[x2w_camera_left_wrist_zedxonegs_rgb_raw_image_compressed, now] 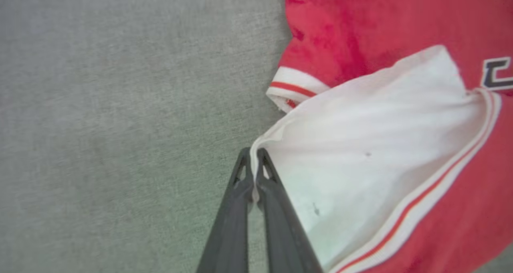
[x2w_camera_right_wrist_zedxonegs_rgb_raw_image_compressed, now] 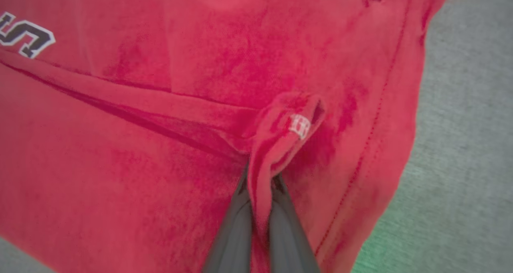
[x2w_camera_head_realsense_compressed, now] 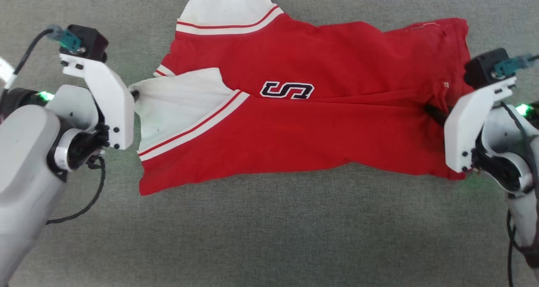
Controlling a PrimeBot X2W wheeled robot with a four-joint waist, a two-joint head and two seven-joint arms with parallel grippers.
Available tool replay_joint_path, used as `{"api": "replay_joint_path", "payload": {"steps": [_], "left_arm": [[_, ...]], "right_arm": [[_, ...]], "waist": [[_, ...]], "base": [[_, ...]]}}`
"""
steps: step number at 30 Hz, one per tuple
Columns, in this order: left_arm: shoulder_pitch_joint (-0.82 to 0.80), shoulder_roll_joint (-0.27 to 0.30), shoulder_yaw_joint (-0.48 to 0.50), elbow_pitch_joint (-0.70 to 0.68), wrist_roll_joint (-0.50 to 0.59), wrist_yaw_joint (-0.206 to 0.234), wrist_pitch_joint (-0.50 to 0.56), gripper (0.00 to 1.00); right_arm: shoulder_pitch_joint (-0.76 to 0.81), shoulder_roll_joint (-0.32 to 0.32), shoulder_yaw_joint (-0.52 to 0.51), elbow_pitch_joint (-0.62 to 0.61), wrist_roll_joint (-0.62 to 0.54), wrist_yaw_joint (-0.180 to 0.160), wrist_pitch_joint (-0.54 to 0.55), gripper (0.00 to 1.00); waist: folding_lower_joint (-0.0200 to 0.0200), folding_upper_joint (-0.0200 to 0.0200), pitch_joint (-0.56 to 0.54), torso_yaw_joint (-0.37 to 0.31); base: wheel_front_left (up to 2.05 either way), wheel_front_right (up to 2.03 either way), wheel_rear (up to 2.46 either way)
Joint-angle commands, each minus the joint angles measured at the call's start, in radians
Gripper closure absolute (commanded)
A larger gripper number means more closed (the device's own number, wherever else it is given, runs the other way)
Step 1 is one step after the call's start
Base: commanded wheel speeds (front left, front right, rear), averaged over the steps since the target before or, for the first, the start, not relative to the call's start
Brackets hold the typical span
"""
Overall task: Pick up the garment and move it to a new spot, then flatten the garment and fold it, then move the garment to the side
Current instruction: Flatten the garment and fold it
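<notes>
Garment (x2w_camera_head_realsense_compressed: 303,127): red soft-fabric T-shirt with white sleeves and red-and-white striped trim. It is spread lengthwise across the middle of the head view, neck end toward 9 o'clock and hem toward 3 o'clock. A long crease runs through the red body from the right grip to near the letter print. The black-and-white letter print (x2w_camera_head_realsense_compressed: 287,89) sits just above the crease, near the centre.

One white sleeve (x2w_camera_head_realsense_compressed: 181,105) lies folded over the body at the 9 o'clock end. The second white sleeve (x2w_camera_head_realsense_compressed: 229,4) sticks out toward 12 o'clock.

Left gripper (x2w_camera_head_realsense_compressed: 135,95), at 9 o'clock of the garment: dark fingers pressed together, pinching the edge of the white sleeve. The left wrist view shows the cloth edge caught between the tips (x2w_camera_left_wrist_zedxonegs_rgb_raw_image_compressed: 252,154).

Right gripper (x2w_camera_head_realsense_compressed: 429,110), at 3 o'clock: fingers closed on a bunched ridge of red fabric near the hem, seen in the right wrist view (x2w_camera_right_wrist_zedxonegs_rgb_raw_image_compressed: 260,180). A small white label (x2w_camera_right_wrist_zedxonegs_rgb_raw_image_compressed: 300,125) sits on that ridge just past the tips.

All of this is on a grey woven surface (x2w_camera_head_realsense_compressed: 269,236). Whether the gripped edges are raised off it cannot be told.
</notes>
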Motion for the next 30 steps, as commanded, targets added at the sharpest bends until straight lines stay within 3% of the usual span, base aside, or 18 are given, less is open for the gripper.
{"api": "replay_joint_path", "payload": {"steps": [1, 6, 7, 8, 9, 10, 11, 19, 25, 26, 30], "left_arm": [[-0.02, -0.011, -0.003, 0.027, -0.006, -0.01, -0.003, 1.0], [-0.052, -0.085, -0.018, 0.197, -0.039, -0.061, 0.02, 1.0], [-0.057, -0.096, -0.021, 0.222, -0.04, -0.071, 0.018, 1.0], [-0.063, -0.101, -0.023, 0.241, -0.039, -0.08, 0.014, 0.95], [-0.072, -0.105, -0.021, 0.256, -0.039, -0.085, 0.008, 0.71], [-0.087, -0.107, -0.014, 0.269, -0.036, -0.098, -0.008, 0.33], [-0.092, -0.104, -0.011, 0.27, -0.037, -0.101, -0.014, 0.0], [-0.053, -0.022, -0.004, 0.123, -0.024, -0.055, -0.004, 0.0], [0.053, 0.067, 0.005, -0.14, -0.047, 0.056, 0.058, 0.0], [0.053, 0.067, 0.005, -0.14, -0.047, 0.056, 0.058, 0.0], [0.138, 0.121, 0.002, -0.311, -0.053, 0.15, 0.1, 0.0]], "right_arm": [[-0.017, 0.004, 0.007, 0.024, -0.005, -0.002, -0.006, 1.0], [-0.067, 0.012, 0.064, 0.129, 0.007, -0.002, -0.011, 1.0], [-0.075, 0.013, 0.074, 0.142, 0.009, -0.002, -0.013, 0.89], [-0.083, 0.012, 0.08, 0.151, 0.01, -0.002, -0.015, 0.63], [-0.088, 0.013, 0.081, 0.157, 0.013, -0.002, -0.018, 0.28], [-0.1, 0.009, 0.082, 0.159, 0.012, -0.002, -0.029, 0.0], [-0.1, 0.007, 0.085, 0.156, 0.016, -0.002, -0.036, 0.0], [-0.048, 0.005, 0.003, 0.05, 0.01, -0.002, -0.151, 0.0], [0.031, 0.062, -0.148, -0.071, -0.058, -0.001, -0.265, 0.0], [0.031, 0.062, -0.148, -0.071, -0.058, -0.001, -0.265, 0.0], [0.081, 0.119, -0.247, -0.157, -0.127, -0.001, -0.334, 0.0]], "waist": [[0.0, 0.0, 0.004, -0.003], [0.0, 0.0, 0.012, -0.007], [0.0, 0.0, 0.012, -0.007], [0.0, 0.0, 0.012, -0.008], [0.0, 0.0, 0.011, -0.008], [0.0, 0.0, 0.007, -0.008], [0.0, 0.0, 0.004, -0.008], [0.0, 0.0, -0.033, -0.004], [0.0, 0.0, -0.054, -0.006], [0.0, 0.0, -0.054, -0.006], [0.0, 0.0, -0.058, -0.018]], "base": [[0.0, 0.0, 0.0], [0.0, 0.0, 0.0], [0.0, 0.0, 0.0], [0.0, 0.0, 0.0], [0.0, 0.0, 0.0], [0.0, 0.0, 0.0], [0.0, 0.0, 0.0], [0.0, 0.0, 0.0], [0.0, 0.0, 0.0], [0.0, 0.0, 0.0], [0.0, 0.0, 0.0]]}}
